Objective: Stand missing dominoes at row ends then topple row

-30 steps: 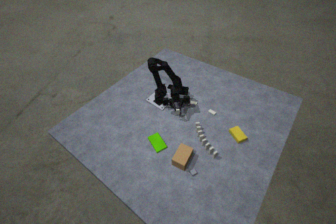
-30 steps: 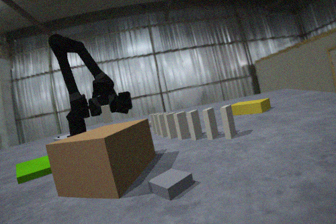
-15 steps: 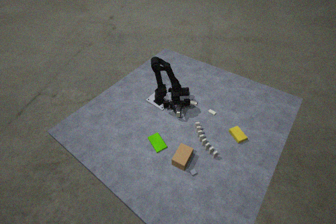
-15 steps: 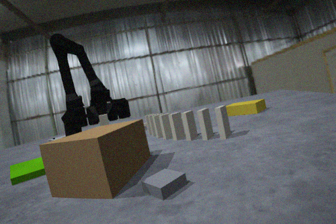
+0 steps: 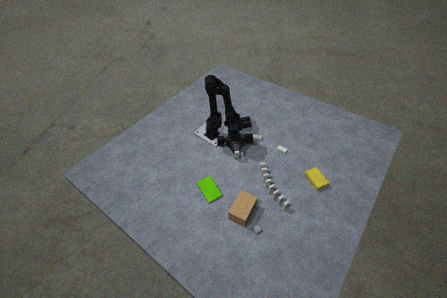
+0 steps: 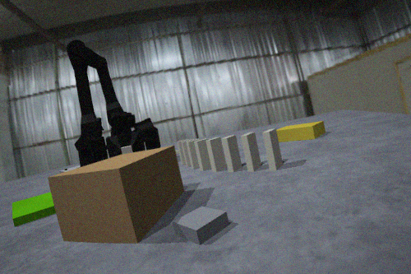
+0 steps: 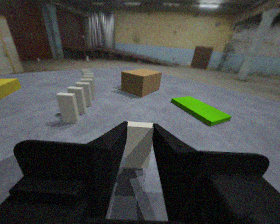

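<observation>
My gripper (image 5: 237, 152) (image 7: 140, 126) is shut on a white domino (image 5: 237, 155) (image 6: 126, 149) (image 7: 139, 150), which is roughly upright and low over the table; whether it touches is unclear. The box partly hides it in the exterior view. A slightly curved row of several standing white dominoes (image 5: 271, 188) (image 6: 214, 154) (image 7: 68, 107) is apart from the gripper, ahead and to the left in the wrist view. Two loose dominoes lie flat in the top view: one domino (image 5: 257, 137) close beside the gripper, another domino (image 5: 282, 149) farther right, beyond the row's near-arm end.
A brown box (image 5: 243, 208) (image 6: 94, 196) (image 7: 141, 82) stands beside the row, with a small grey block (image 5: 257, 229) (image 6: 202, 222) near it. A green slab (image 5: 209, 189) (image 6: 33, 208) (image 7: 201, 109) lies on one side, a yellow block (image 5: 316, 178) (image 6: 300, 132) (image 7: 7, 89) beyond the row.
</observation>
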### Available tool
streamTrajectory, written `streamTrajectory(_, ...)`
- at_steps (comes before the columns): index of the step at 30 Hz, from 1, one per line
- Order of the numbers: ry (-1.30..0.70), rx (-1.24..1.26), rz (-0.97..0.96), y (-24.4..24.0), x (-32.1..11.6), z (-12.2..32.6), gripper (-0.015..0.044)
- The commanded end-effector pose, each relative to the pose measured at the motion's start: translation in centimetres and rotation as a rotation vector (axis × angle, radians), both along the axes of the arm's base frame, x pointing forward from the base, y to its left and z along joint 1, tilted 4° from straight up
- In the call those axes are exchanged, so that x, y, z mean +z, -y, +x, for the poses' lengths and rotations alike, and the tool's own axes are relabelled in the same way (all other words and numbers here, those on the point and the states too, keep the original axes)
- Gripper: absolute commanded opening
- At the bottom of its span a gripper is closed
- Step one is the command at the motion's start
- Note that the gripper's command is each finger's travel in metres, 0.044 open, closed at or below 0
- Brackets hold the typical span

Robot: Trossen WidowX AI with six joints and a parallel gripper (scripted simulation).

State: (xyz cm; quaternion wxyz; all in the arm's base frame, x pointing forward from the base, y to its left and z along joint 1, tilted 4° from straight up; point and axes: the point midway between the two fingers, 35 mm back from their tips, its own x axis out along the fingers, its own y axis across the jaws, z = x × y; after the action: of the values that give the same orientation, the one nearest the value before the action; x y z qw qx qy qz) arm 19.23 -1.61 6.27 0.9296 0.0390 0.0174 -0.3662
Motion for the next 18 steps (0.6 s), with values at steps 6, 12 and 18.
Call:
streamTrajectory(6,-0.003,-0.011,-0.017,0.49,-0.46,-0.12,0.0107)
streamTrajectory(12,0.0,-0.019,-0.02,0.78,-0.52,-0.21,0.0107)
streamTrajectory(18,0.0,-0.02,-0.021,0.82,-0.52,-0.22,0.0107)
